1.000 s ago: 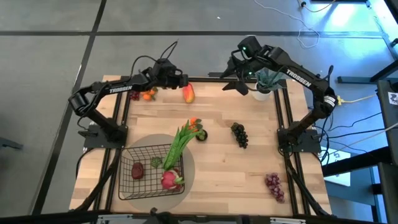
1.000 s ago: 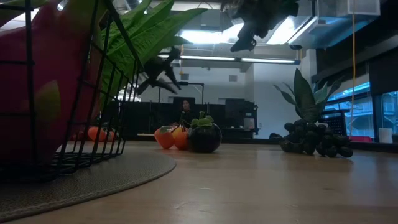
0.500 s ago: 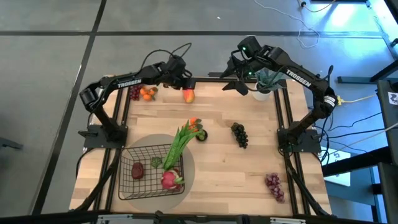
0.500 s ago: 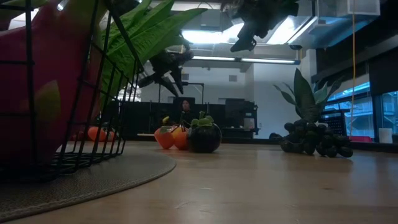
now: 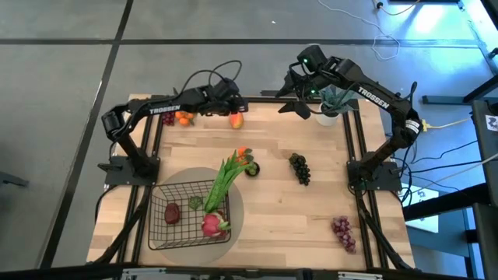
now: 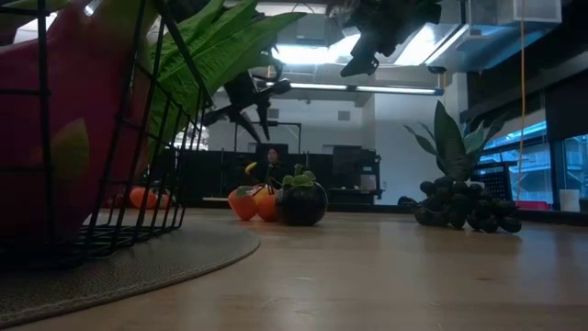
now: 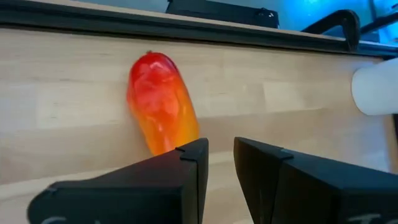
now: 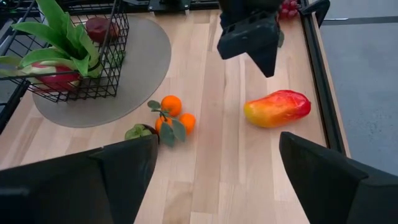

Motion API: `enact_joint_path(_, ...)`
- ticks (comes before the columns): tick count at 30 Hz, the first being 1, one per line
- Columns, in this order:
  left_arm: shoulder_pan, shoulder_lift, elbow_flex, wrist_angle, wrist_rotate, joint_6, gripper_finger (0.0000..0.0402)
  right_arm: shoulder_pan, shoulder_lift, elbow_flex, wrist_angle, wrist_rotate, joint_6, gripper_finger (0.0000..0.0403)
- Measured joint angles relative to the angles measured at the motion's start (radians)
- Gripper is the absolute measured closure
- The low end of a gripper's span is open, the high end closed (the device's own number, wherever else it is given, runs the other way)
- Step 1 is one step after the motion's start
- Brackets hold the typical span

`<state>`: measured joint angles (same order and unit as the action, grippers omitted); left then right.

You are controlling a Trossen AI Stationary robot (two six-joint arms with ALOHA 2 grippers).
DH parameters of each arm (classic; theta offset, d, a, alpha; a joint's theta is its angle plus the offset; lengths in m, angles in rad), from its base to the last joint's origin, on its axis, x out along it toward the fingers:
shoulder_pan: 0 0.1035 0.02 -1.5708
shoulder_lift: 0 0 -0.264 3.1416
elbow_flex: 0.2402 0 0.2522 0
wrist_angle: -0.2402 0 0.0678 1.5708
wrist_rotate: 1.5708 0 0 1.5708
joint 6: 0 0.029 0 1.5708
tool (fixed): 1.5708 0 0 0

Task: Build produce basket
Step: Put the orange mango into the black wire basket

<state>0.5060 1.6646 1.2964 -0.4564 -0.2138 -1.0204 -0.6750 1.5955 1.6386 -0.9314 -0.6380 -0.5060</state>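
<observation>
A red-orange mango lies on its side on the table near the far edge. My left gripper hovers just above and short of it, slanting down, with only a narrow gap between its fingers and nothing in it. My right gripper hangs wide open and empty above the far right. The black wire basket stands on a round mat at the near left. It holds a pink dragon fruit and a dark red fruit. Green leafy stalks lean out over its rim.
Small oranges with a dark round fruit lie mid-table, and a dark grape bunch lies to their right. Red-purple grapes lie near right. More oranges and red grapes sit far left. A potted plant stands far right.
My left gripper has moved along the far edge toward the table's right, to the mango, tipping further downward. Its finger gap looks unchanged. The mango has stayed where it was.
</observation>
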Motion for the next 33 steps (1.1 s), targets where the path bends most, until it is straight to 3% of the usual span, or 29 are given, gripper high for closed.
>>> enact_joint_path(10,-0.012,0.004,0.0,-0.034,-0.023,-0.218,0.0323,0.0,0.0,0.0,0.0,0.0,0.0,0.0079)
enact_joint_path(25,-0.01,0.049,0.0,-0.038,-0.027,-0.316,0.0158,0.0,0.0,0.0,0.0,0.0,0.0,0.0079)
enact_joint_path(33,-0.001,0.084,0.0,0.002,-0.009,-0.346,0.0102,0.0,0.0,0.0,0.0,0.0,0.0,0.0079)
